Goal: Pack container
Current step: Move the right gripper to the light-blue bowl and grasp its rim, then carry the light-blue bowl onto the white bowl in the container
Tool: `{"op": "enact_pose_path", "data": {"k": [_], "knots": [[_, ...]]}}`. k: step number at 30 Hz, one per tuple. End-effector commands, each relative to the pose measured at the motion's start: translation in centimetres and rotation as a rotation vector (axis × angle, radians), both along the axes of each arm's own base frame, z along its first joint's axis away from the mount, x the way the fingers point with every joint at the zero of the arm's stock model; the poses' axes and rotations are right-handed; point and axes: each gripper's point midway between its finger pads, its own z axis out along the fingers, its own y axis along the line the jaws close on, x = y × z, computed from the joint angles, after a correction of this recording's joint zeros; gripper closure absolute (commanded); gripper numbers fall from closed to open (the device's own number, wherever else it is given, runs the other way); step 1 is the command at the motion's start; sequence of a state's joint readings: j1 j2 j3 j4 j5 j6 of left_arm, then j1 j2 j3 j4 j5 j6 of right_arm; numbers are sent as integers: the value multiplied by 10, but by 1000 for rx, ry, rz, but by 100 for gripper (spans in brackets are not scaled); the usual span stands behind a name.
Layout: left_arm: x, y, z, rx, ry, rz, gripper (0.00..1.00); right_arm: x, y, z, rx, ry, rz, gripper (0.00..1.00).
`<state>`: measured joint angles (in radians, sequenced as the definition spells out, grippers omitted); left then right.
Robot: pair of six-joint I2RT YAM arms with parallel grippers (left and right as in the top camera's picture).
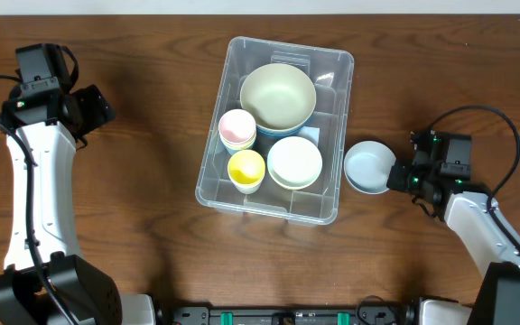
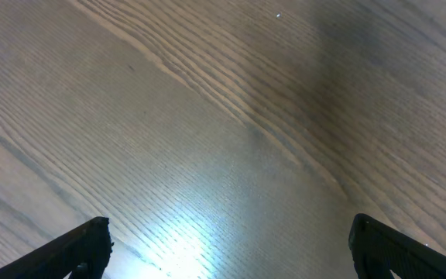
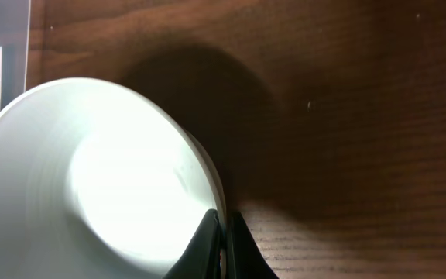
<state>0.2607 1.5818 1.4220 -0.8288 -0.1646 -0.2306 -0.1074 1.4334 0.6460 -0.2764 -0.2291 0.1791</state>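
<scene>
1. The large clear rectangular plastic container [image 1: 330,185] stands mid-bench with its top open.
2. Packed inside are a wide pale green bowl [image 1: 278,95], a small pink bowl [image 1: 237,126], a yellow cup [image 1: 246,169] and a white bowl [image 1: 294,161].
3. Outstanding: a pale blue bowl [image 1: 368,167] is just beside the container's right wall, not yet inside. The right gripper [image 1: 397,176] has its jaws clenched on the bowl's rim.
4. The left gripper [image 2: 227,248] is well apart over the brown wooden bench [image 1: 152,253], jaws released, holding nothing.
5. Judgement: nearly complete, with one visible item left.
</scene>
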Motion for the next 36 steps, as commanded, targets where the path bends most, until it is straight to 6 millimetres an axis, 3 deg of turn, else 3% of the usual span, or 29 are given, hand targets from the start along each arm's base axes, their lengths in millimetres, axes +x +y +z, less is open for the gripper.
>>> {"op": "enact_pose_path", "data": {"k": [1, 4, 11, 14, 16, 20, 25, 34, 36], "knots": [[2, 4, 17, 26, -39, 1, 2, 20, -3, 26, -2, -55, -2, 99], [2, 4, 17, 26, -39, 1, 2, 36, -5, 64, -1, -101, -13, 99], [2, 4, 17, 26, -39, 1, 2, 68, -17, 182, -78, -213, -45, 99], [2, 4, 17, 26, -39, 1, 2, 69, -3, 221, -95, -253, 15, 99], [2, 4, 17, 26, -39, 1, 2, 67, 13, 233, -100, -263, 71, 99], [2, 4, 17, 26, -39, 1, 2, 53, 74, 229, -86, -235, 232, 99], [2, 4, 17, 26, -39, 1, 2, 36, 140, 193, -186, -147, 401, 99], [2, 4, 17, 26, -39, 1, 2, 31, 166, 136, -247, 13, 454, 99], [2, 4, 18, 26, -39, 1, 2, 30, 172, 126, -225, 44, 473, 92]]}}
